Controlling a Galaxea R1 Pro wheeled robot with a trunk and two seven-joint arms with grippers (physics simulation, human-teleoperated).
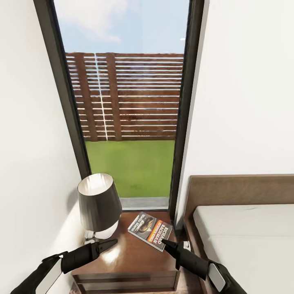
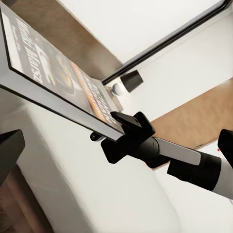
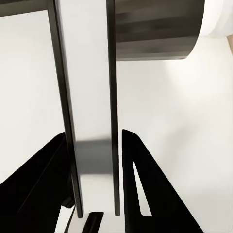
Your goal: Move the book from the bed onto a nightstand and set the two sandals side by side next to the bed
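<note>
Fingers of our right gripper [image 1: 166, 244] bracket the near edge of the book [image 1: 150, 230], one on each face; the right wrist view shows the book's thin edge standing between both fingers [image 3: 145, 194]. They must be holding it, though a sliver of light shows beside one finger. Ahead of these fingertips the book is held in the air above the nightstand [image 1: 130, 257]. Fingers of our left gripper [image 1: 110, 243] are wide open and hold nothing; the lamp [image 1: 99, 204] stands just beside them. Beyond the right arm is the bed [image 1: 245, 241].

Risks, in our judgement:
- If the right gripper pulls back before letting go, the book moves toward the nightstand's front edge and may fall.
- If the book is tilted when released, it may slide off toward the bed.
- A sideways move of the left arm could knock the lamp over.

Pose: both forearms reach forward and low over the nightstand, converging, the right one angled in from the bed side.
</note>
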